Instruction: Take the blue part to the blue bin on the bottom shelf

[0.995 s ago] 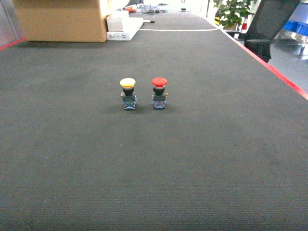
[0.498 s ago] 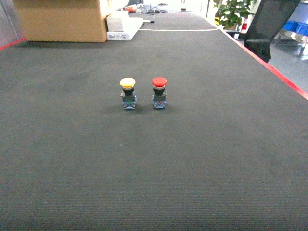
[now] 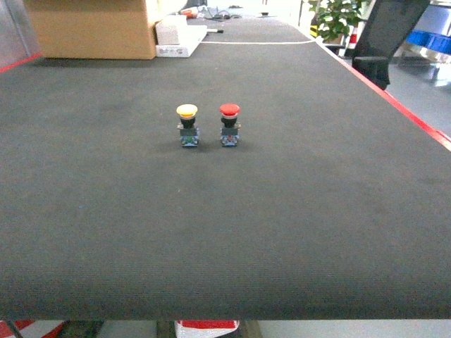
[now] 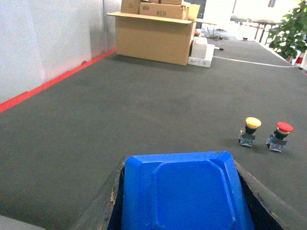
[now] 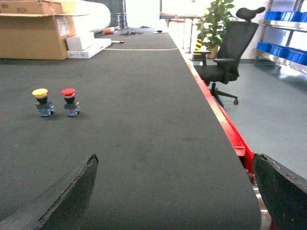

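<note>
The blue part (image 4: 187,196) fills the bottom of the left wrist view, a bright-blue blocky piece wedged between the two dark fingers of my left gripper (image 4: 180,164), which is shut on it above the black table mat. My right gripper (image 5: 175,159) hangs open over the mat near the table's right edge, with nothing between its fingers. Neither gripper shows in the head view. Blue bins (image 5: 284,49) sit on a steel rack far to the right; I cannot tell which level is the bottom shelf.
A yellow-capped push button (image 3: 187,125) and a red-capped push button (image 3: 229,124) stand side by side mid-table. Cardboard boxes (image 3: 91,28) and a white box (image 3: 180,39) are at the far left end. An office chair (image 5: 225,62) stands beyond the red table edge (image 5: 225,129).
The head view has pulled back: both push buttons look smaller and farther, and the table's front edge now shows at the bottom.
</note>
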Motion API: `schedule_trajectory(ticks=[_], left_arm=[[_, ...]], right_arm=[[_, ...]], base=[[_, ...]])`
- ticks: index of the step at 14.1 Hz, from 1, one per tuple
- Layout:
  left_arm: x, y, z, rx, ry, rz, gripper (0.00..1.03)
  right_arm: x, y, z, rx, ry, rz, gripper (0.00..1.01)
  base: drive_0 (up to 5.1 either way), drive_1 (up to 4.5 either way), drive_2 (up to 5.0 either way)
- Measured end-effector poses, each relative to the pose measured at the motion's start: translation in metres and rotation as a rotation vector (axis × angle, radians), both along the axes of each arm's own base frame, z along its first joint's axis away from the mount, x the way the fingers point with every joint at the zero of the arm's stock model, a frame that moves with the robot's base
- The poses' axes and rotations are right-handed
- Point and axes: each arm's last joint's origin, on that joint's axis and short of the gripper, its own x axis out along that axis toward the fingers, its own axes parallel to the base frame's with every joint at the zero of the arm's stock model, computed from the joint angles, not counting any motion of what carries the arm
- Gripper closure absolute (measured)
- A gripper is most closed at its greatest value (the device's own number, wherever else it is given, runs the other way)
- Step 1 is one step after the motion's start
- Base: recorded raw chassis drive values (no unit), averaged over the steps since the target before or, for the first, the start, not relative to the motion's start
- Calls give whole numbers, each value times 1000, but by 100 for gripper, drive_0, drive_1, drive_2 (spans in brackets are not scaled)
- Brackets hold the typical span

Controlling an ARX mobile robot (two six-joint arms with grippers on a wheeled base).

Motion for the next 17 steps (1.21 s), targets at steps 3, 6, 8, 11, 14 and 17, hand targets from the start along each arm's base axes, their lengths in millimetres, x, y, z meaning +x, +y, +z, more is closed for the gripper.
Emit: schedule_trajectory(ticks=[3, 6, 8, 11, 14, 17], left_arm=[[0, 0, 0, -2, 3, 3, 59], [0, 0, 0, -13, 1, 1, 59], [0, 0, 0, -13, 1, 2, 59], [0, 0, 0, -13, 1, 2, 59], [0, 0, 0, -13, 1, 1, 59], [0, 0, 0, -13, 1, 1, 59]], right_arm=[[0, 0, 0, 0, -1, -1, 3], [0, 0, 0, 0, -1, -1, 3], [0, 0, 0, 0, -1, -1, 3], [0, 0, 0, 0, -1, -1, 3], [0, 0, 0, 0, -1, -1, 3], [0, 0, 0, 0, -1, -1, 3]], base=[[-179, -179, -179], [-155, -155, -155], [-153, -153, -153], [-159, -159, -159], [-150, -150, -150], [-156, -156, -156]])
